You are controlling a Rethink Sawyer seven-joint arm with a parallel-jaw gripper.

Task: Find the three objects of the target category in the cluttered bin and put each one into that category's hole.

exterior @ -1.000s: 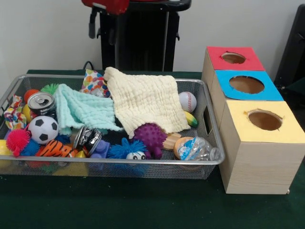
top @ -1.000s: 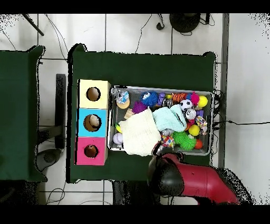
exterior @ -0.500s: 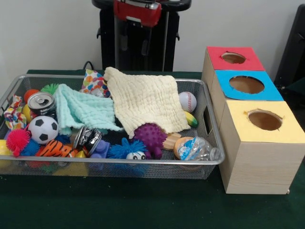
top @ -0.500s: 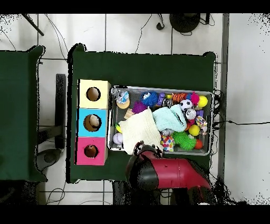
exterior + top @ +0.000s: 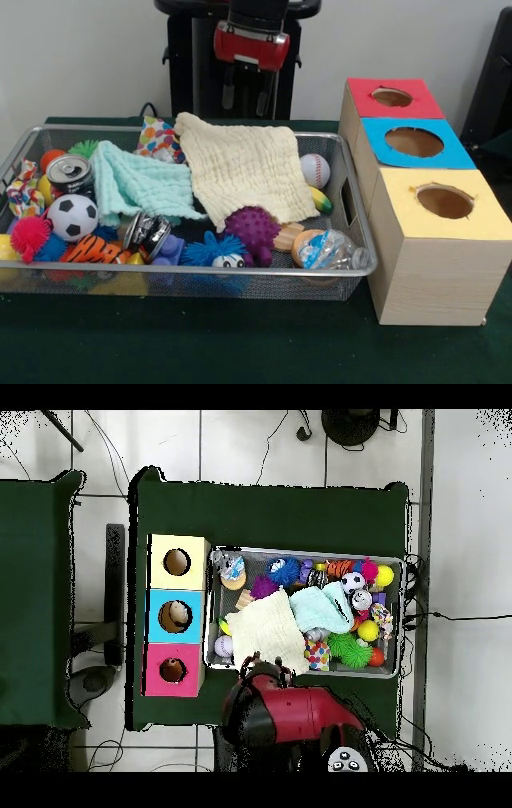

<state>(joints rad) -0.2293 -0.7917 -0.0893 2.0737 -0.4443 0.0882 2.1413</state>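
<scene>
Front view: red and black end effector [image 5: 246, 100] hanging above the far rim of the silver wire-mesh bin [image 5: 352, 272], lower and further right than a second ago, two dark fingers [image 5: 228, 97] apart with nothing between them. Bin sitting on the green desk [image 5: 240, 344] toward its left edge. Orange tiger plush with black stripes [image 5: 94, 250] lying at the bin's near left, beside the black-and-white soccer ball [image 5: 72, 217]. Pale yellow muslin cloth [image 5: 244, 168] draped over the middle, mint green cloth [image 5: 140, 186] just left of it, spiky purple rubber ball [image 5: 254, 228] peeking out below the yellow cloth. Red-surrounded round hole [image 5: 391, 97] on the farthest wooden box, at the desk's far right; contents unchanged.

Overhead view: red arm [image 5: 285, 719] now at the desk's bottom edge, shifted left from its earlier place, end effector [image 5: 265, 667] over the bin's bottom rim at the yellow cloth [image 5: 265, 634]. Tiger plush [image 5: 340, 568] along the bin's top side. Red-surrounded hole [image 5: 172, 670] well left of the bin [image 5: 300, 551], near the bottom left corner.
</scene>
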